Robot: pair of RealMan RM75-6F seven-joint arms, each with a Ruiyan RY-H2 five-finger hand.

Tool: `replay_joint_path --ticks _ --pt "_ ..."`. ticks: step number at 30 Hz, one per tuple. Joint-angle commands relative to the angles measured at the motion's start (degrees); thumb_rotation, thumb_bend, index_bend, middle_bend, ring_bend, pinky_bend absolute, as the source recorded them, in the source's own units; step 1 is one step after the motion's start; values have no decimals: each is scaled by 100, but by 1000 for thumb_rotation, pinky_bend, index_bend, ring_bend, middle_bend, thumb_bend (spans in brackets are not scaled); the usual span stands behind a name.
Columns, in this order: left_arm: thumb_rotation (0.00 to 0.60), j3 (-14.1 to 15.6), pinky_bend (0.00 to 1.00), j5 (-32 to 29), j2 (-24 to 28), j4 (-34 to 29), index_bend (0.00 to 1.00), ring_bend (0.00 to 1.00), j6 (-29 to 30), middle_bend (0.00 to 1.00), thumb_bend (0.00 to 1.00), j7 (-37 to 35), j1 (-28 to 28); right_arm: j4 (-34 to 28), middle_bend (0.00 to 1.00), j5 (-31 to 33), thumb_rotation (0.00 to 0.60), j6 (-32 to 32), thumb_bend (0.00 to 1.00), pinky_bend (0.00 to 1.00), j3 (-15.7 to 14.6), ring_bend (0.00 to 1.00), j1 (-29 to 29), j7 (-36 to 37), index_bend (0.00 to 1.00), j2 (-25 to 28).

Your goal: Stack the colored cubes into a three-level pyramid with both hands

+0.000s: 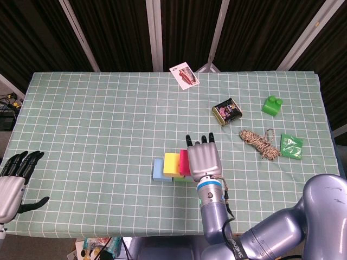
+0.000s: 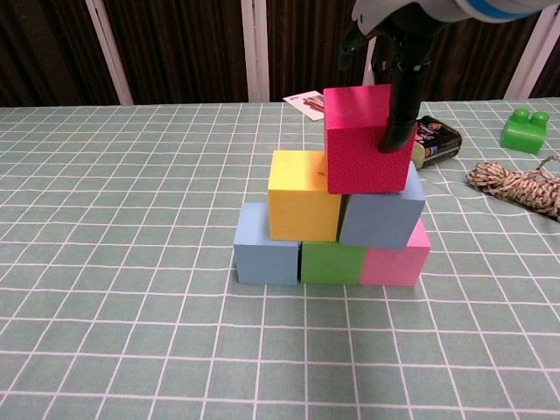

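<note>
— Right hand [image 2: 395, 52] first: what does it have?
— It grips the red cube [image 2: 367, 138] from above, one dark finger [image 2: 398, 105] pressed down the cube's front face near its right edge. The cube sticks out to the left of the hand, tilted a little.
— And where does that cube sit against the rest?
— Over the seam between the yellow cube [image 2: 302, 194] and the grey-blue cube [image 2: 382, 210], touching or just above them — I cannot tell which. Those two rest on a bottom row: light blue cube [image 2: 265, 244], green cube [image 2: 332, 262], pink cube [image 2: 396, 259], side by side on the checked tablecloth [image 2: 131, 332].
— Left hand [image 1: 13, 181]?
— Far off at the table's near left edge, fingers apart, holding nothing — well away from the stack.
</note>
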Motion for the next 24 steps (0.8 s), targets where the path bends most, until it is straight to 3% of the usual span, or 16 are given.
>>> replay_joint_path --ticks 1,24 --pt "600 4 0 3 3 -2 0 0 -1 52 65 1 2 12 393 -18 600 3 327 103 -11 134 -10 -9 0 -4" --pt "600 -2 0 8 27 -10 0 0 20 51 65 -26 11 18 313 -182 600 61 285 104 62 66 -80 67 0 -77"
